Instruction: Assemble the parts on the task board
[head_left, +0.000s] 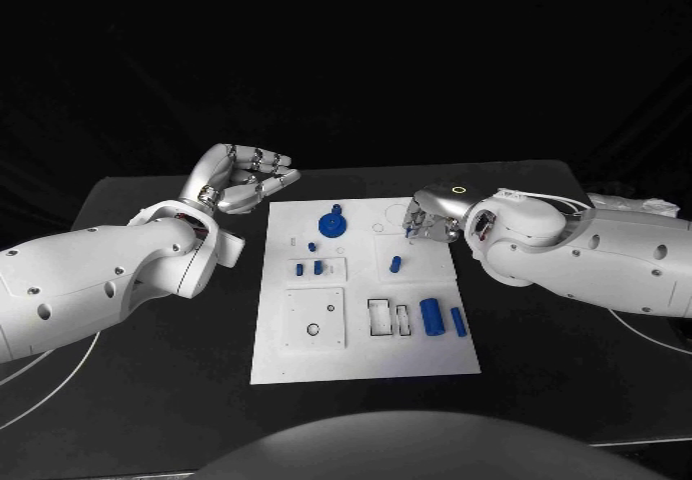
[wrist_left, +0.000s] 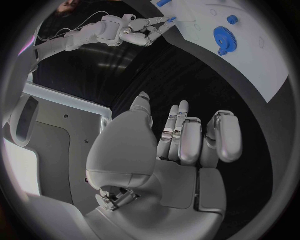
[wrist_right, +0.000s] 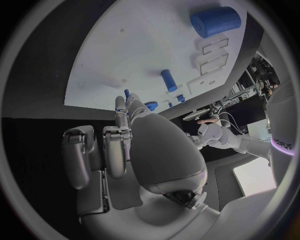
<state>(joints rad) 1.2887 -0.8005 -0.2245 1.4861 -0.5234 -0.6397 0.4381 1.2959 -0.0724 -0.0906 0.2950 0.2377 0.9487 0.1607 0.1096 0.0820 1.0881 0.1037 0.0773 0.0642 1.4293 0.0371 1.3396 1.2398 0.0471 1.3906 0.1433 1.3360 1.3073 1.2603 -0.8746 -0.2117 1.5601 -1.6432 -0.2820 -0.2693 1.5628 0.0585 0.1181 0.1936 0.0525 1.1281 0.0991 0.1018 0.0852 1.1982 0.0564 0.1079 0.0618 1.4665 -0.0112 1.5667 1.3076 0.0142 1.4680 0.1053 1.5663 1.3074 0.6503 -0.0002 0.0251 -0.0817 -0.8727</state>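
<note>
White flat task board (head_left: 368, 350) w/ blue cylinders, gear (head_left: 335, 223). Left robot hand (head_left: 242, 178) curled, holding nothing; right robot hand (head_left: 433, 218) grip unclear.

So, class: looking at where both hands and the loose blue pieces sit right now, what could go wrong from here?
1. The right hand reaches over the white board at its far right edge, close to a small blue peg; a sideways brush could knock it away.
2. The two blue cylinders near the front lie on their sides, so a nudge might roll them.
3. The left hand hovers off the board, so nothing steadies it.
</note>
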